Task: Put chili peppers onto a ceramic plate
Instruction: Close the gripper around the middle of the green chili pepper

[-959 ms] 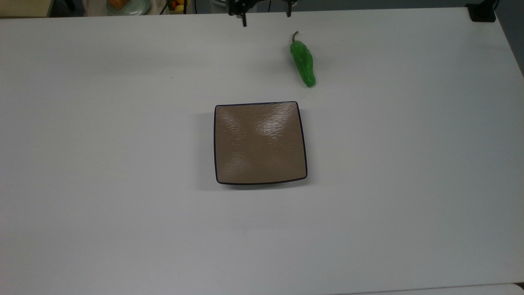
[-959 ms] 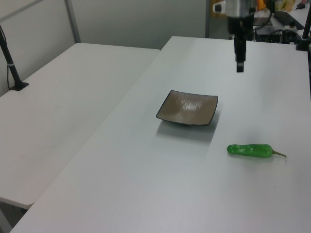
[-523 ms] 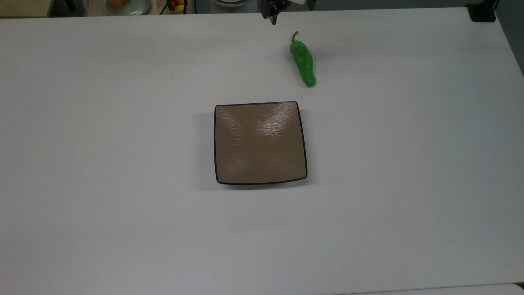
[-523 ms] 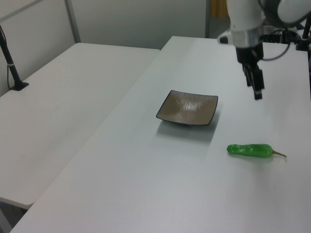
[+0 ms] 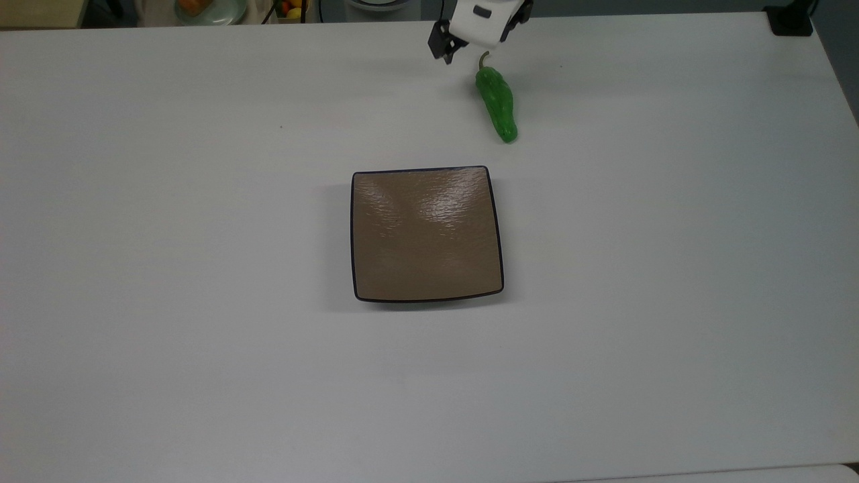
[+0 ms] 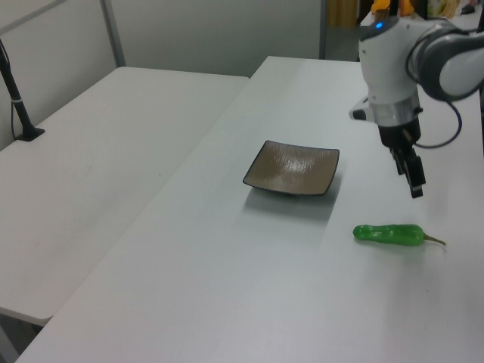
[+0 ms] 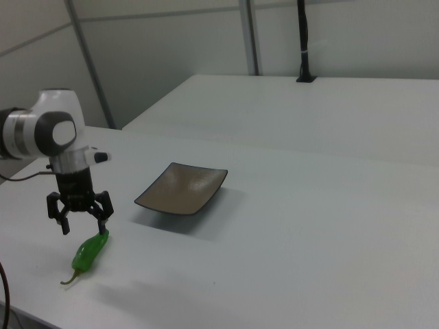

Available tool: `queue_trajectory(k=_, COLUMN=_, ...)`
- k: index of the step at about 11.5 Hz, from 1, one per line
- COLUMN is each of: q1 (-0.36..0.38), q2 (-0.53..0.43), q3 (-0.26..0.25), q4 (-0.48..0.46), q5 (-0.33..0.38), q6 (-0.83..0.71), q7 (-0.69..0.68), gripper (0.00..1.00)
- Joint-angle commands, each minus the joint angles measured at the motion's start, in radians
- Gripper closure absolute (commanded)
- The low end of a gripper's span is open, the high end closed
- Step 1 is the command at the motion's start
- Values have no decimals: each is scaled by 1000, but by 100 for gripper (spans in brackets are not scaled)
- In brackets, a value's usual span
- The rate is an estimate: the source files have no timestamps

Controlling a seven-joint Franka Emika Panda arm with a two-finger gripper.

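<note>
Since the earlier frames the gripper [image 7: 84,221] has been carried from the far edge of the table toward the chili pepper [image 5: 497,102] and lowered, while the pepper and the ceramic plate [image 5: 426,233] have been left where they were. In the right view the two fingers [image 7: 103,218] are seen spread well apart, with nothing held between them, and they are poised above the pepper, the finger on the right view's right being seen just over the pepper's blunt tip; whether that finger is touching the pepper cannot be told. In the left view the gripper [image 6: 414,178] is seen edge-on, hanging above the table [image 6: 227,249] at a point up and slightly to the left view's right of the pepper's middle. In the top view the white wrist of the arm [image 5: 482,19] is seen at the upper edge, just over the pepper's thin curved stem. The pepper is laid flat on the white table, apart from the plate, near the plate's upper right corner as the top view shows it, with the stem turned away from the plate. The plate is set near the middle of the table, and nothing is lying on its glossy tan surface. A second white table [image 7: 329,110] is seen beyond the first in the right view.
</note>
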Motion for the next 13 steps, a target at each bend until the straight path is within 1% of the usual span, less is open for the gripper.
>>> queue_trajectory(k=1, q1=22, q2=5, q3=1, q4=-96, q5=18, q6=154, q7=24, gripper=0)
queue_trajectory(k=3, q1=56, q2=40, q3=1, q4=-141, q5=18, q6=283, q7=88, gripper=0)
queue_trajectory(k=4, q1=57, q2=63, q3=1, q4=-142, q5=18, q6=329, q7=102, gripper=0)
queue_trajectory(k=7, q1=65, q2=99, q3=2, q4=-156, q5=18, q6=400, q7=119, gripper=0)
queue_trajectory(k=8, q1=76, q2=108, q3=4, q4=-156, q5=18, q6=406, q7=119, gripper=1)
queue_trajectory(k=9, q1=77, q2=119, q3=4, q4=-156, q5=17, q6=409, q7=119, gripper=7)
queue_trajectory(k=10, q1=77, q2=119, q3=4, q4=-156, q5=15, q6=409, q7=118, gripper=23)
queue_trajectory(k=11, q1=76, q2=120, q3=4, q4=-156, q5=15, q6=406, q7=118, gripper=43)
queue_trajectory(k=12, q1=76, q2=119, q3=4, q4=-153, q5=15, q6=396, q7=119, gripper=69)
queue_trajectory(k=13, q1=76, q2=117, q3=4, q4=-153, q5=15, q6=391, q7=121, gripper=86)
